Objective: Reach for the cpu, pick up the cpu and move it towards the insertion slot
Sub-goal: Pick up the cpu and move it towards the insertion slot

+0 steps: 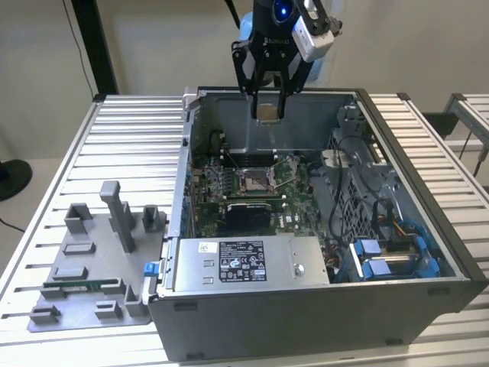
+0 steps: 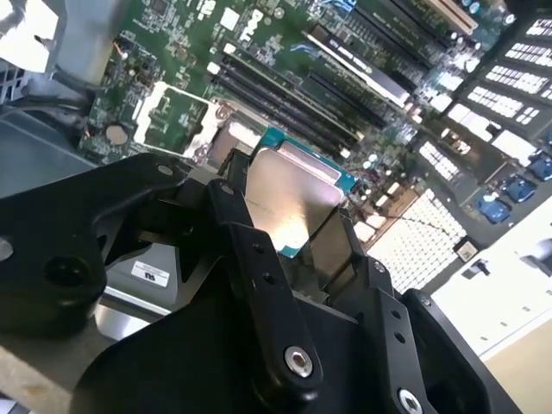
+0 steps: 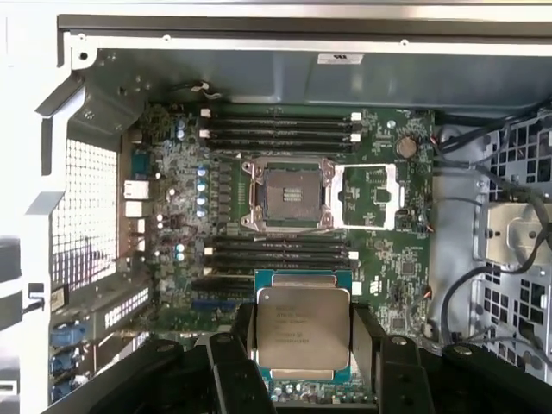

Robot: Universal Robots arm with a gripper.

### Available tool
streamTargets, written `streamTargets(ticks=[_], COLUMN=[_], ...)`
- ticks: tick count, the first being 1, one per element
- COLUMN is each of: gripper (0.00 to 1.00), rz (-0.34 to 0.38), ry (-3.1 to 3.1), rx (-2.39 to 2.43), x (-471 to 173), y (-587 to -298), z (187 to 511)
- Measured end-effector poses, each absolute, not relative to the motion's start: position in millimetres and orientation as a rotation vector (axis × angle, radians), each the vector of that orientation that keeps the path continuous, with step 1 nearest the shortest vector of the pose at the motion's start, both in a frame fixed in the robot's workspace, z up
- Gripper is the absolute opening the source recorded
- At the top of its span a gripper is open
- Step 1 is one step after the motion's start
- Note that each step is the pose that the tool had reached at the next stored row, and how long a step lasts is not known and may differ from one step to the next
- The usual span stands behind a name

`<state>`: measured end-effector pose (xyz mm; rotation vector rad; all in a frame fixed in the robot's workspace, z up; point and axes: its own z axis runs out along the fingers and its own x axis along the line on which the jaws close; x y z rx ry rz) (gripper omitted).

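Gripper (image 1: 269,103) pinching cpu (image 3: 303,338) by two edges, flat face free. Cpu up in air above computer case (image 1: 428,229). Insertion slot (image 3: 288,195) at 12 o'clock from cpu in first wrist view, open, ready.

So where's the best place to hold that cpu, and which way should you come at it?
By two opposite thin edges, from above its flat face, as the end effector has it: the cpu is a thin flat square, so only its edges offer grip. That leaves the underside free over the insertion slot.
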<state>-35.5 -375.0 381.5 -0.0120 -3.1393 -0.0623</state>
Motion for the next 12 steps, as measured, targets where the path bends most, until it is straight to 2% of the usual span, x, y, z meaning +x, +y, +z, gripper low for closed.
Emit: streamTargets(ticks=[12], gripper=[0.00], rz=[-0.062], ry=[-3.137], rx=[-0.012], x=[-35.5], y=[-334.5], z=[364.0])
